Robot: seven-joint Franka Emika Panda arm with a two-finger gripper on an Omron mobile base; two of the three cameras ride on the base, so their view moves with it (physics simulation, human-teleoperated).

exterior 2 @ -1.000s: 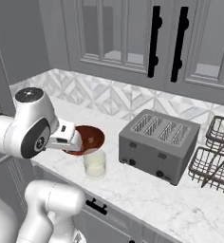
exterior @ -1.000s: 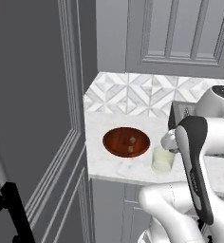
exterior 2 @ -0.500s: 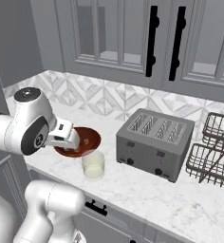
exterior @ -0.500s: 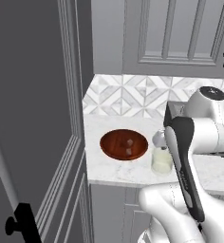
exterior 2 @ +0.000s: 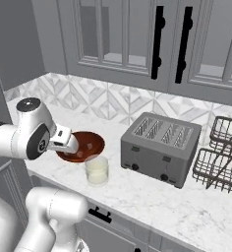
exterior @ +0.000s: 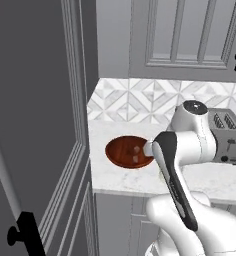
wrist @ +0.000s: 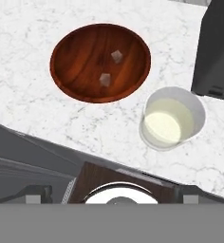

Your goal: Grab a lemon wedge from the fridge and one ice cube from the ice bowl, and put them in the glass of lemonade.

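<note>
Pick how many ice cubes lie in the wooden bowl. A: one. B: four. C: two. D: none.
C: the hand view shows two pale ice cubes lying apart inside the bowl, beside the glass.

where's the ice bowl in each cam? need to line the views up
Left base view: the ice bowl sits centre frame on the marble counter, its right rim hidden behind the arm.
Right base view: the ice bowl lies left of centre, partly behind the white hand.
Hand view: the ice bowl is upper left, two ice cubes inside.
Shared landmark: the toaster, right of the bowl, also seen in the left base view and the hand view.
</note>
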